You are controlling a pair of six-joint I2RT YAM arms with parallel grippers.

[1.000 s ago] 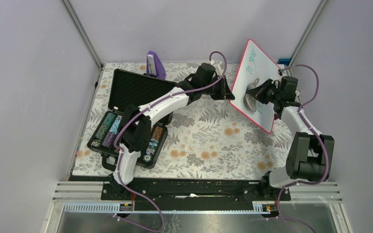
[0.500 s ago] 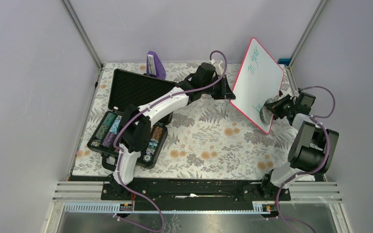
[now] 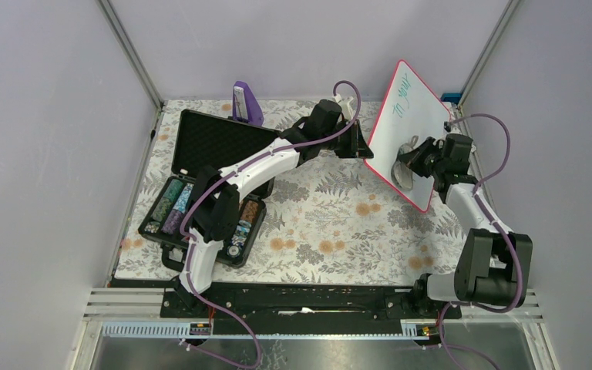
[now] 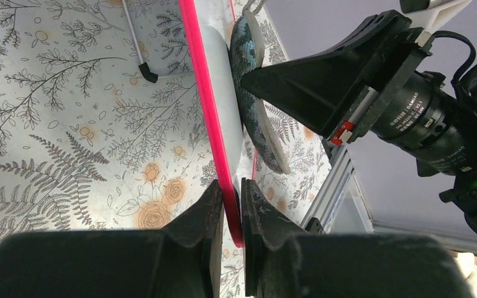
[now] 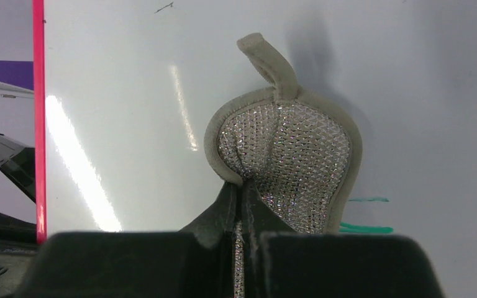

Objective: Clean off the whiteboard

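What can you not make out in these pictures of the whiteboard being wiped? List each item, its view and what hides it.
1. Green writing on the whiteboard, top view: too small to read.
2. Green marks, right wrist view: partly behind the pad in the right gripper.
3. Whiteboard face, left wrist view: seen edge-on from the left gripper.
4. Case contents, top view: partly under the left arm.

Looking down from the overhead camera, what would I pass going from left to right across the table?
First the black case → left gripper → whiteboard, whose rim that gripper clamps. The right gripper and its scrubbing pad lie over the whiteboard, so they are left out.
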